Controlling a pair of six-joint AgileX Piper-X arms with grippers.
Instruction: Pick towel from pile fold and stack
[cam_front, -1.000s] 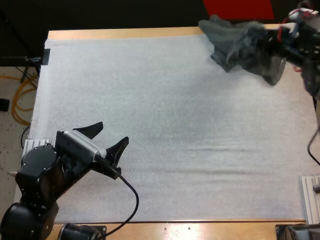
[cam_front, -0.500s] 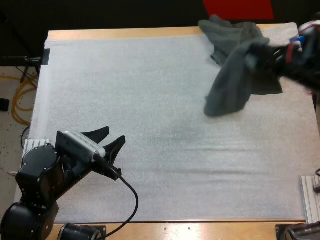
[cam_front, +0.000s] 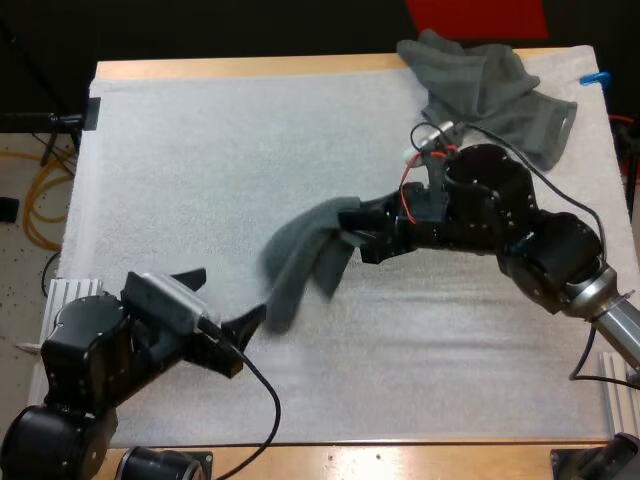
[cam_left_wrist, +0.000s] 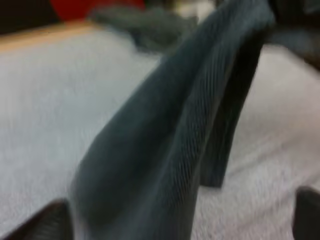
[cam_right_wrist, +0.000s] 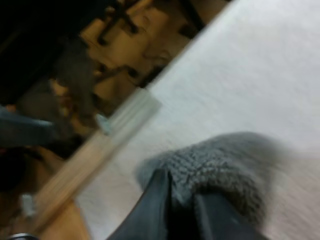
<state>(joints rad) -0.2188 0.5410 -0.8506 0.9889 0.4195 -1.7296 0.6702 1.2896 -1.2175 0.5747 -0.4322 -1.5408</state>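
Since 0.5 s ago the right claw (cam_front: 346, 228) has swung from the far right corner to mid-mat, carrying 1 towel (cam_front: 300, 262) w/ it. The left claw (cam_front: 225, 297) has barely shifted. Right claw is clenched on the towel's upper end; in the right wrist view its fingers (cam_right_wrist: 150, 210) pinch the grey-green cloth from both sides. Towel hangs off that claw, lower end drooping close to the left claw; can't tell if it touches the mat (cam_front: 180, 150). Left claw is released, 2 fingers spread, at the mat's near-left; in the left wrist view the towel hangs just ahead of its fingertips (cam_left_wrist: 47, 222). The pile (cam_front: 490, 85) lies crumpled at the far right corner, reaching onto the tabletop (cam_front: 250, 67) strip.
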